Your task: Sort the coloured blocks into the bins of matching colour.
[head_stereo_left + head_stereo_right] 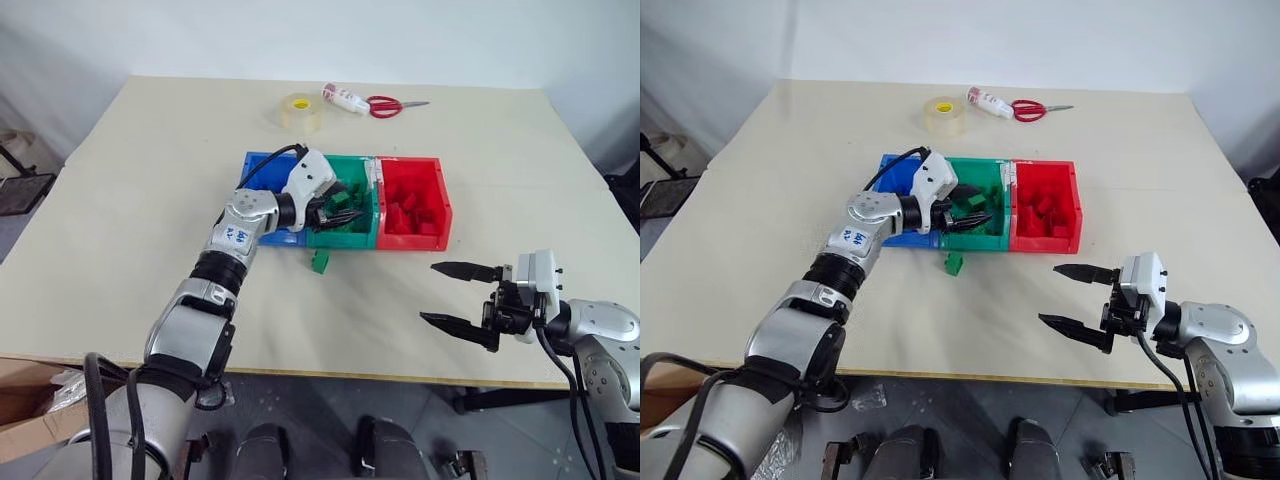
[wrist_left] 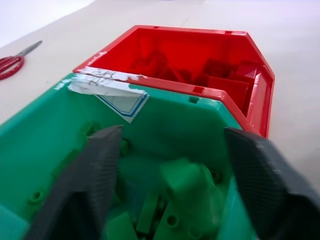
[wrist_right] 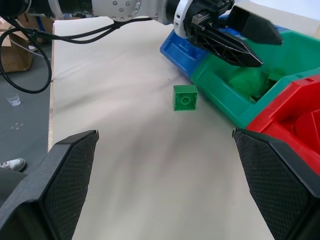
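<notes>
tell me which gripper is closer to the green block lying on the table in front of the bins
Left. The left gripper hovers over the green bin, just beyond the green block. The right gripper hangs open, well off to the block's right.

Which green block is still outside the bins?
The lone green block lying on its side on the bare table just in front of the green bin; the other green ones sit inside that bin.

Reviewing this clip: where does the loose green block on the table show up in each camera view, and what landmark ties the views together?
Left eye view: green block on the table, just in front of the green bin.
Right eye view: same spot, before the green bin's front wall.
Left wrist view: not in this picture.
Right wrist view: block beside the green bin.
Shared landmark: the green bin.
</notes>
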